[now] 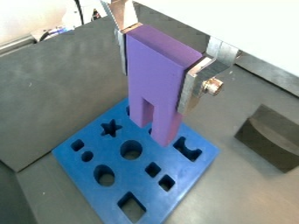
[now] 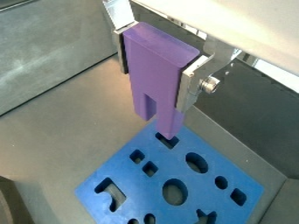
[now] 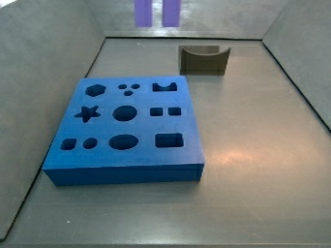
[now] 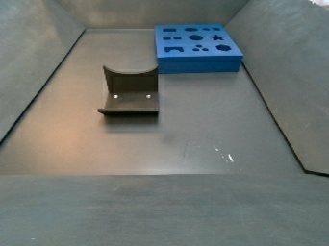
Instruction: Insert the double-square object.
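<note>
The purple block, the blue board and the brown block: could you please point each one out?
purple block [image 1: 156,74], wrist view, its front face, held between the gripper [image 1: 166,48] fingers.
blue board [image 3: 126,172], side view, its front wall.
brown block [image 4: 130,91], side view, its inner face.

gripper [image 1: 163,66] jaws clamp the double-square object [image 1: 158,83] above the blue board [image 1: 135,166].

The purple block [image 1: 158,74] is held upright between the fingers [image 1: 197,83] of the gripper [image 1: 163,61], two square prongs pointed down, raised above the blue board [image 1: 135,166] without touching it.
</note>
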Tool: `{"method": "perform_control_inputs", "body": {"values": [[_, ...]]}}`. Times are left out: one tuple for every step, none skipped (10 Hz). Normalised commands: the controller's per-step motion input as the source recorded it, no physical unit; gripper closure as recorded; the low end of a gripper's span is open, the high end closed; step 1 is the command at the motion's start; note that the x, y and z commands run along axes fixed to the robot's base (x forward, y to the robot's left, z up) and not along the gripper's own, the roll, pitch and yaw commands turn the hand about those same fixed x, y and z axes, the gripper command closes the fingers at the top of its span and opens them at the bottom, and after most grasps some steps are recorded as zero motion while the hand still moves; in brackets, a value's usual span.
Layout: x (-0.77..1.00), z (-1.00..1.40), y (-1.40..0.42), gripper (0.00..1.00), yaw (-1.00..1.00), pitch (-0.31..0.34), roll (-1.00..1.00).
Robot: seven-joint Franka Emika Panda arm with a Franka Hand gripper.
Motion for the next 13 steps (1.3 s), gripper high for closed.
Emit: {"method": "perform_control_inputs", "body": {"values": [[0.0, -0.9, 0.0, 1.0, 0.0, -0.09, 0.18], [0.0, -0.8, 0.0, 1.0, 0.0, -0.166, 0.13], [0.07, -0.78, -0.01, 1.0, 0.0, -0.204, 0.08], [0.29, -0.89, -0.04, 1.0, 0.0, -0.124, 0.09], [0.07, -0.86, -0.02, 1.0, 0.0, -0.14, 0.12], [0.03, -0.91, 0.0, 1.0, 0.0, -0.161, 0.0], [0.0, -0.85, 0.0, 1.0, 0.0, -0.181, 0.05], [0.0, -0.85, 0.0, 1.0, 0.0, -0.179, 0.08], [0.0, -0.83, 0.0, 1.0, 0.0, -0.186, 0.08], [0.05, -0.76, 0.08, 1.0, 0.0, -0.176, 0.11], [0.09, -0.73, 0.1, 1.0, 0.0, -0.144, 0.17], [0.0, -0.64, 0.04, 1.0, 0.05, -0.146, 0.27], [-0.08, -0.56, 0.0, 1.0, 0.13, -0.157, 0.33]]}}
